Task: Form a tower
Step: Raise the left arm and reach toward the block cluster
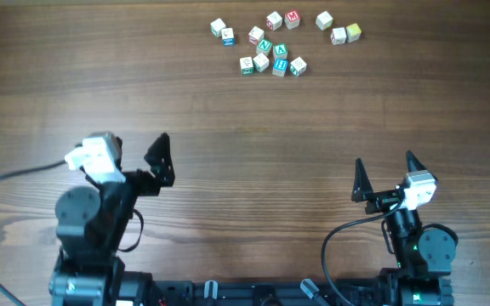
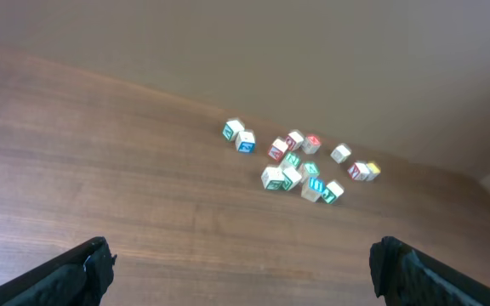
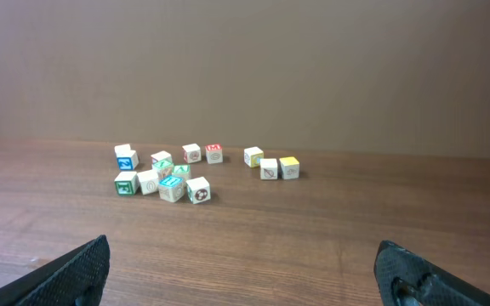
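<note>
Jaws on the left gripper (image 2: 241,253) and right gripper (image 1: 384,163) stand wide and empty, so best reach far for an outlying alphabet cube (image 1: 324,20), closing squarely on flat faces.

Soft, even, moderately bright light from above in all views. Short faint shadows under cubes (image 3: 198,190) on matte table (image 1: 245,127). Overhead sharp. Left wrist view softer, slightly blurred, tilted. Fingertips (image 3: 79,270) dark, defocused at bottom corners of wrist views.
</note>
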You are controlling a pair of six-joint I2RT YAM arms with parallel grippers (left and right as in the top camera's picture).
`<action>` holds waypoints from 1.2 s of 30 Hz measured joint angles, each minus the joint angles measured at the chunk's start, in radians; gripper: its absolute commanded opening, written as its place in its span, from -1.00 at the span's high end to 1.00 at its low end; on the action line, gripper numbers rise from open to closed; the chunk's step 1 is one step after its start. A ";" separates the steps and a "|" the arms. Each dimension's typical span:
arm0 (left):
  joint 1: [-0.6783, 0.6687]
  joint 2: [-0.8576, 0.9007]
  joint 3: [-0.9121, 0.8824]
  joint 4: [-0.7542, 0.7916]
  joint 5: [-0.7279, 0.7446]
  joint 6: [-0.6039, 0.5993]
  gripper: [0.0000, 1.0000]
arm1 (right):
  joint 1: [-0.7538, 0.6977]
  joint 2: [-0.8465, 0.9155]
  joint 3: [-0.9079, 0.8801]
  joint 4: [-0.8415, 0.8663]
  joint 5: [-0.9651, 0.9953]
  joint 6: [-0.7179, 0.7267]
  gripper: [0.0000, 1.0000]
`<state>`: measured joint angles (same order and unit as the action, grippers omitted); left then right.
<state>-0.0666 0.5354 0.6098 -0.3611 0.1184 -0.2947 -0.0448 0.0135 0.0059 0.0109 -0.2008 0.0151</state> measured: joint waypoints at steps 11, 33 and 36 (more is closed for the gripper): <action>0.000 0.330 0.278 -0.239 0.026 0.030 -1.00 | 0.000 0.000 0.000 0.000 0.000 0.000 -0.99; 0.000 0.378 0.314 -0.260 0.168 0.039 -0.99 | 0.000 0.000 0.000 0.000 0.000 0.000 -1.00; 0.000 0.428 0.354 -0.272 0.168 0.039 -1.00 | 0.000 0.000 0.000 0.000 0.000 0.000 -1.00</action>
<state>-0.0666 0.9638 0.9642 -0.6327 0.2863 -0.2562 -0.0448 0.0135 0.0059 0.0109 -0.2005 0.0151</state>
